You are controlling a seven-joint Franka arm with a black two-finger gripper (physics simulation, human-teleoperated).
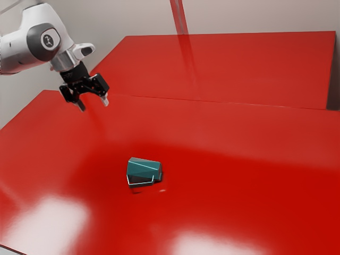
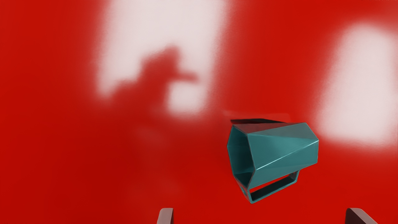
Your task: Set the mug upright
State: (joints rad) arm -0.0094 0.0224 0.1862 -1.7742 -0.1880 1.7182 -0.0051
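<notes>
My gripper (image 1: 93, 104) hangs high over the table at the exterior view's upper left, its fingers apart with nothing between them. A teal faceted mug (image 1: 144, 171) lies on its side on the red tabletop, lower than the gripper and apart from it, toward the exterior view's right. In the wrist view the mug (image 2: 281, 151) shows its dark open mouth and its angular handle (image 2: 273, 188) on the side nearer my fingertips. Both tips of the gripper (image 2: 259, 216) are widely spaced, touching nothing.
The glossy red table (image 1: 239, 159) carries bright light reflections near its front. Behind it rises a red raised panel or second surface (image 1: 239, 66), with a red strip (image 1: 179, 17) against the grey wall. A shadow of the arm falls across one reflection.
</notes>
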